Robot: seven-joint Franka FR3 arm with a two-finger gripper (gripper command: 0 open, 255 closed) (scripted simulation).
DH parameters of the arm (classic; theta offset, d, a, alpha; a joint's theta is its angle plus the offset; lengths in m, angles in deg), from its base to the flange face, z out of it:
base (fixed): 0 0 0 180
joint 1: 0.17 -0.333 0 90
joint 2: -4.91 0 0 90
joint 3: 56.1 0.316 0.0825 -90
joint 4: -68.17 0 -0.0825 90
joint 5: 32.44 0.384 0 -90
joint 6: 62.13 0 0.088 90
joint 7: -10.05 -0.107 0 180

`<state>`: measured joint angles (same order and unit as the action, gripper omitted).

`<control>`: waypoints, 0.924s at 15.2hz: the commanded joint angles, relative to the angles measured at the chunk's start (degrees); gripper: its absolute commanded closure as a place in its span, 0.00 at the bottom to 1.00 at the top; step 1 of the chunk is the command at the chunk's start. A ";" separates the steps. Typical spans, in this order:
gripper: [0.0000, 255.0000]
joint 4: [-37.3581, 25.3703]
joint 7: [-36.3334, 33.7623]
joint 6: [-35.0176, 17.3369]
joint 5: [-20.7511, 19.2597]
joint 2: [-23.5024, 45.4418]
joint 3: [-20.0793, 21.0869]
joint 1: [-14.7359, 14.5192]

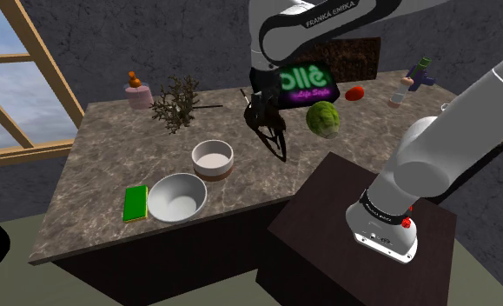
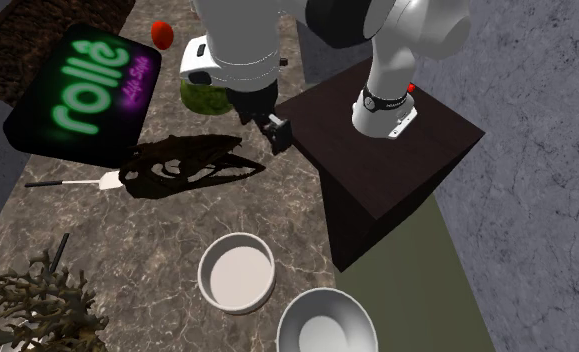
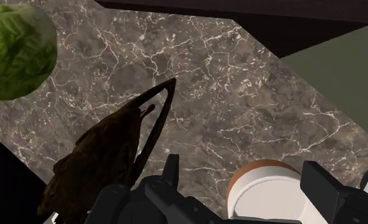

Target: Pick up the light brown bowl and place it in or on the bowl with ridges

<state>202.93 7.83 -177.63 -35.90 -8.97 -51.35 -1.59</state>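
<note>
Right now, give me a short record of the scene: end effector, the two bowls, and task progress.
end effector: open, empty, over the marble table
light brown bowl: upright on the table, empty, not gripped
wide grey bowl: close beside it, lower left in the shoulder view, empty
green sponge: next to the wide grey bowl
progress: pick not yet started

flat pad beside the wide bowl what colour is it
The flat pad is green, best seen in the shoulder view.
</note>
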 commanded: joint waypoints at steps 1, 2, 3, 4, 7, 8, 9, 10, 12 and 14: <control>0.00 -1.65 -0.56 -2.68 -0.25 4.40 0.19 0.05; 0.00 -2.64 -0.88 -3.87 -0.40 6.64 0.29 0.05; 0.00 -3.71 -1.21 -4.98 -0.56 8.89 0.39 0.04; 0.00 -4.86 -1.54 -6.03 -0.74 11.15 0.47 0.01; 0.00 -8.72 -2.50 -8.75 -1.34 17.94 0.64 -0.13; 0.00 -10.16 -2.80 -9.51 -1.55 20.21 0.66 -0.20; 0.00 -11.67 -3.10 -10.20 -1.76 22.48 0.67 -0.29; 0.00 -13.25 -3.38 -10.82 -1.96 24.75 0.67 -0.39; 0.00 -16.63 -3.90 -11.85 -2.35 29.29 0.62 -0.63; 0.00 -20.31 -4.35 -12.59 -2.69 33.84 0.53 -0.91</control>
<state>184.48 3.78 -189.83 -38.40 22.58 -50.79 -2.33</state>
